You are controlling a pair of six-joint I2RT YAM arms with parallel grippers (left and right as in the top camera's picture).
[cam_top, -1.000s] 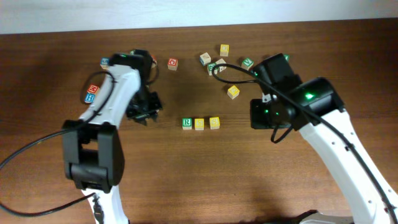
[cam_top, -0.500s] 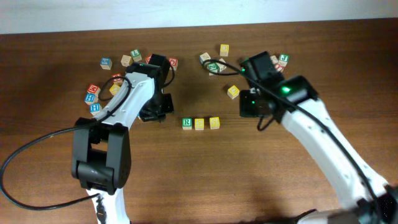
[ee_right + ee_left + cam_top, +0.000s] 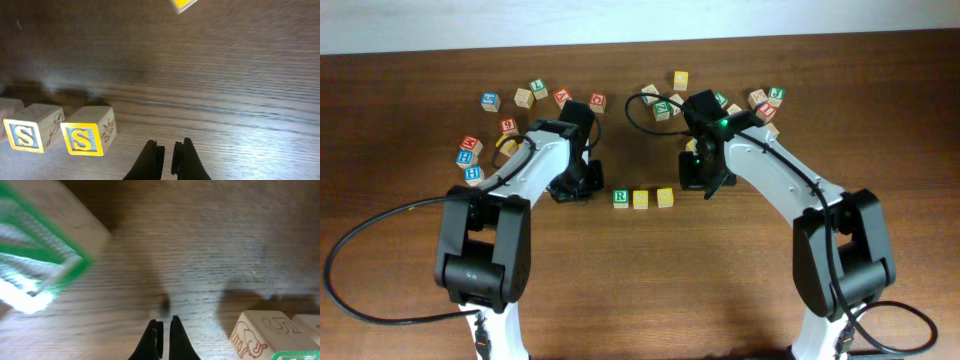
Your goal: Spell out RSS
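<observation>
while the green r cube (image 3: 621, 198) sat on the desk (image 3: 720, 290) with one yellow s cube (image 3: 640, 199) just right of it and a second s cube (image 3: 665, 197) farther right, the left tool (image 3: 162, 329) hung near the r cube's left side, fingers pressed together, empty. the right tool (image 3: 168, 148), farther right of the r cube than either s cube, was likewise closed on nothing.

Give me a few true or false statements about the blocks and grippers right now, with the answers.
1. The R cube lies at the end of the row nearest the left gripper. True.
2. The left gripper holds a cube. False: it is shut on nothing.
3. The S cubes have yellow faces. True.
4. The right gripper stands wide open. False: it is shut and empty.
</observation>
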